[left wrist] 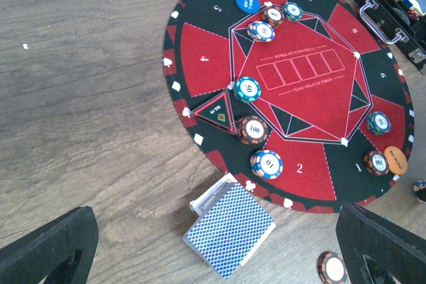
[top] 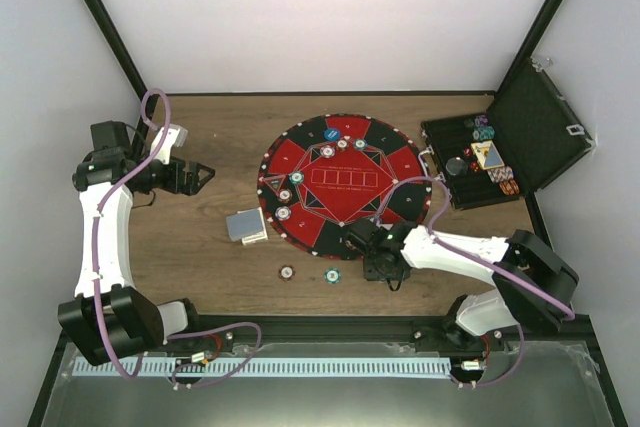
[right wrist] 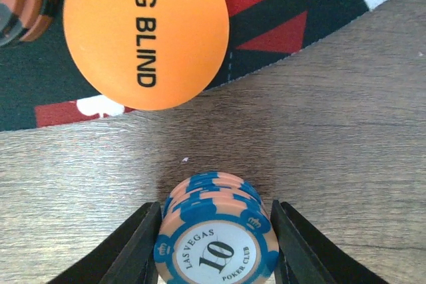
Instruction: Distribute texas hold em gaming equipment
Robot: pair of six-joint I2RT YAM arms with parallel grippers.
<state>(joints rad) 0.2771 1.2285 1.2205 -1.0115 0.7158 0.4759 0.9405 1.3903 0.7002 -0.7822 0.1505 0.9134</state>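
On the mat (top: 340, 182), several seats already have chips (left wrist: 253, 130) but the card deck (left wrist: 229, 229) sits undealt; left gripper (top: 205, 177) hangs wide open and empty, right gripper (right wrist: 215, 207) pinches a blue chip stack (right wrist: 216, 247).

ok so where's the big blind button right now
In the right wrist view the orange big blind button lies at the edge of the round poker mat, just beyond the stack of blue 10 chips between the right gripper's fingers.

1. My left gripper (top: 205, 175) stands wide over bare table (top: 190, 247); the card deck (left wrist: 228, 237) and the poker mat lie ahead.
2. The gap of my right gripper (right wrist: 214, 231) is filled by the blue chip stack (right wrist: 216, 251); the orange button (right wrist: 146, 31) sits just beyond.
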